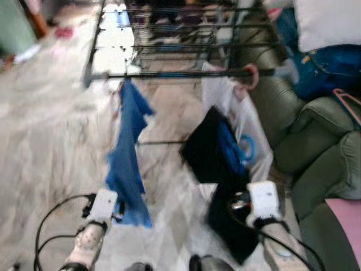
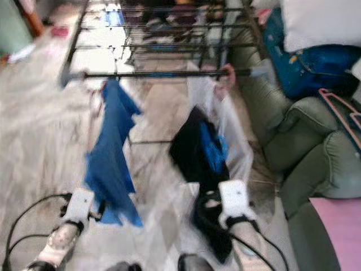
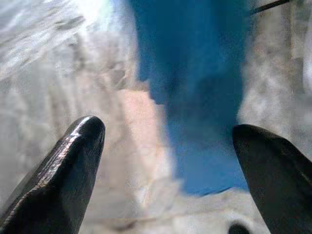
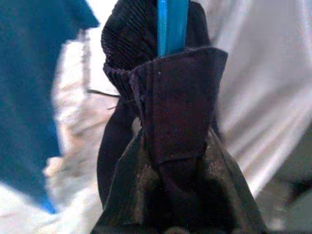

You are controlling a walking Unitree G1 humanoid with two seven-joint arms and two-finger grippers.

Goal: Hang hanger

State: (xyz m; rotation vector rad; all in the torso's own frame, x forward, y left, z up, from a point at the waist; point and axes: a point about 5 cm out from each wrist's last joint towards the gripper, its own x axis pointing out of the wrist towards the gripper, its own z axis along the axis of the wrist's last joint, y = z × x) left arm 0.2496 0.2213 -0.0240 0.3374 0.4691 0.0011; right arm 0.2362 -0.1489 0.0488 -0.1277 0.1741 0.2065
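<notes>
A black drying rack (image 1: 180, 74) stands ahead of me, its front bar crossing the view. A blue garment (image 1: 128, 152) hangs from that bar on the left, and a white garment (image 1: 248, 121) hangs on the right from a pink hanger hook (image 1: 252, 76). My right gripper (image 4: 175, 161) is shut on a black garment (image 1: 211, 152) that sits on a blue hanger (image 4: 171, 24), held up below the bar between the two hung pieces. My left gripper (image 3: 170, 161) is open, low down, just beside the blue garment's bottom edge.
A green sofa (image 1: 304, 135) runs along the right, carrying a blue bag (image 1: 327, 68), a white pillow (image 1: 327, 22), a pink hanger (image 1: 350, 104) and a pink cushion (image 1: 347, 220). Black cables (image 1: 51, 226) loop by my left arm. Pale marble floor (image 1: 45, 141) lies to the left.
</notes>
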